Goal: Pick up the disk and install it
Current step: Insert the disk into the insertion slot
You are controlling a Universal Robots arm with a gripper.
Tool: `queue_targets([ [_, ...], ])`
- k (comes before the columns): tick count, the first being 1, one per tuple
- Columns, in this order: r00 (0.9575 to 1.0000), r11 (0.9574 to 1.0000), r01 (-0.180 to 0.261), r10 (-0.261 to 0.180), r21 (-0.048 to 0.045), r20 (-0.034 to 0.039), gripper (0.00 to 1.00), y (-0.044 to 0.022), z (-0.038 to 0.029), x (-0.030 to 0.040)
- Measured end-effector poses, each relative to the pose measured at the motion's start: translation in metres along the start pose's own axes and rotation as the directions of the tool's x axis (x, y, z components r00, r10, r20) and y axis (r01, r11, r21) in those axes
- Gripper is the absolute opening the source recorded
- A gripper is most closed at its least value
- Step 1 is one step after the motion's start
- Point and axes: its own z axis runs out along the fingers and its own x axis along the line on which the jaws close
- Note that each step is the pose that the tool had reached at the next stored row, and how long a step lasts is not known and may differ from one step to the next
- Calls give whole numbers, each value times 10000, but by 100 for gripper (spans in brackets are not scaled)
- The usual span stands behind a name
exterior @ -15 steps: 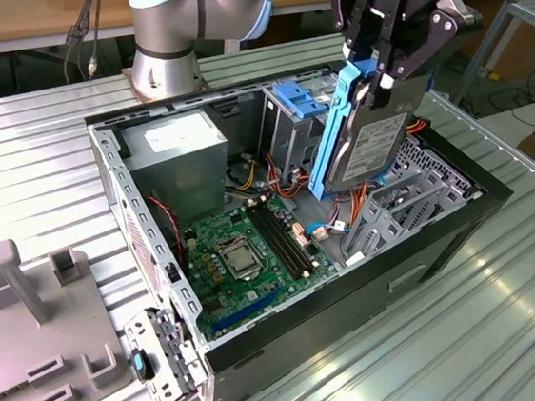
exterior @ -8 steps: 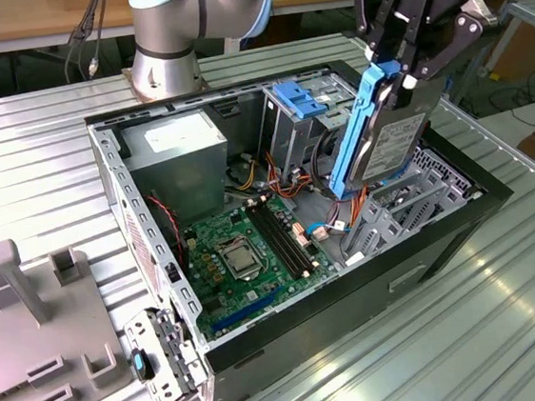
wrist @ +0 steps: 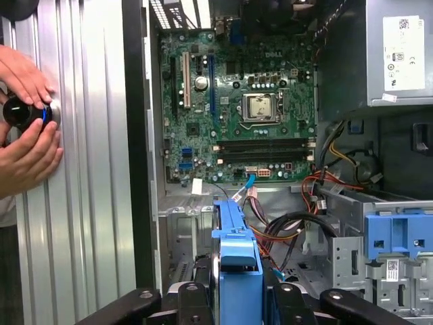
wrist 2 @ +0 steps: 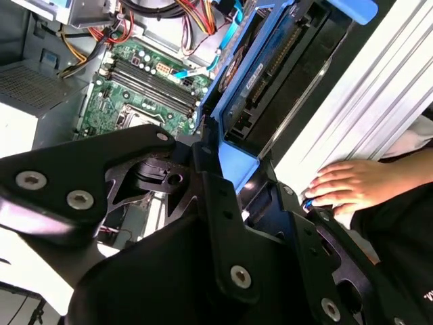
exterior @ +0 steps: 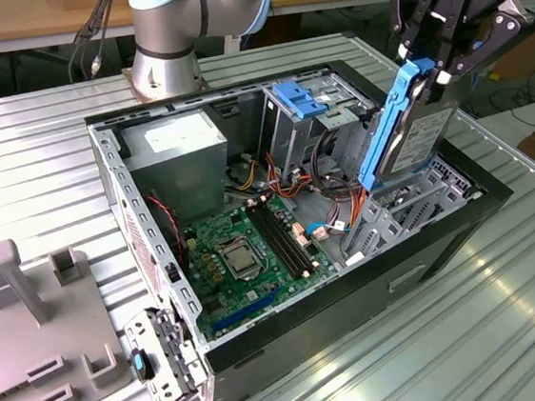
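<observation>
The disk (exterior: 421, 138), dark grey with a blue bracket along its edge, hangs tilted over the open computer case (exterior: 417, 261). My gripper (exterior: 429, 70) is shut on its upper end. Its lower end dips toward the metal drive bay (exterior: 404, 203) at the exterior view's right end of the case; contact there cannot be told. In both wrist views the blue bracket (wrist 2: 238, 159) (wrist: 236, 254) runs out from between my black fingers (wrist 2: 216, 203), with the disk's underside (wrist 2: 281, 64) beside it in the second wrist view.
Inside the case lie the green motherboard (exterior: 244, 251), the grey power-supply box (exterior: 183, 157), a silver cage with a blue latch (exterior: 300, 101) and loose cables (exterior: 336, 217). A person's hands (wrist: 27, 135) (wrist 2: 352, 184) rest on the ribbed table beside the case. A grey fixture (exterior: 31, 321) stands at the exterior view's left.
</observation>
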Motion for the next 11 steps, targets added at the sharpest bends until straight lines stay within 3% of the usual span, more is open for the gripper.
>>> queue_targets([
  [11,10000,10000,65,-65,-9,2,37,-77,54,86],
])
